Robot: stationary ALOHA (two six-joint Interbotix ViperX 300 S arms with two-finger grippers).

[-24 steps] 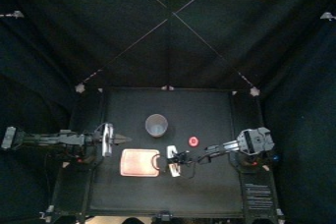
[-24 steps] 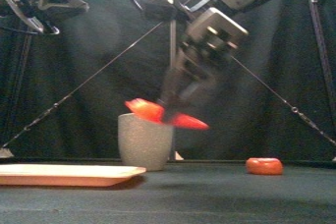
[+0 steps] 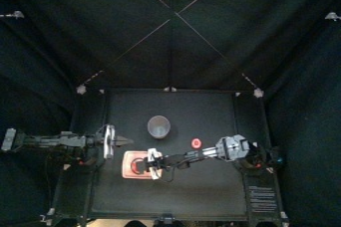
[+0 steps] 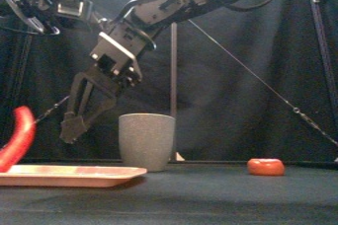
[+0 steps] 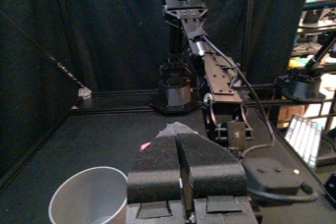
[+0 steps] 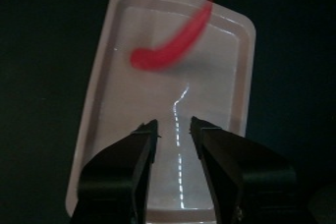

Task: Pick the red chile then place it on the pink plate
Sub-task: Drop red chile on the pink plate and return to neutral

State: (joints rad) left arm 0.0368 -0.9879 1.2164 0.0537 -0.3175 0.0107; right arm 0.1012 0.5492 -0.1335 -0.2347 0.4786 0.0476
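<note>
Red curved toy chile (image 6: 179,39) shows on the flat pink tray (image 6: 217,100) in the right wrist view. It is just beyond the tips of the right claw (image 6: 174,126), whose jaws stand apart with nothing between them.

From the front, the chile stands almost on end at the tray's left end, its lower tip at or just above the tray floor. Whether it is settled I cannot tell. The claw hangs just to its right, not touching it. A tall grey speckled cup (image 4: 146,142) stands beyond the tray's right end, and a small round red toy (image 4: 266,167) sits on the tabletop (image 4: 211,201) well to the right.

From the top, the right arm reaches past the middle to hold its claw over the tray, and the left arm (image 3: 60,140) rests at the left side.

The left wrist view shows the left claw (image 5: 179,133) closed and empty.

The placing looks nearly finished. To end it well, keep the jaws spread and lift straight up. Avoid any drift left into the leaning chile, and confirm it lies inside the rim.
</note>
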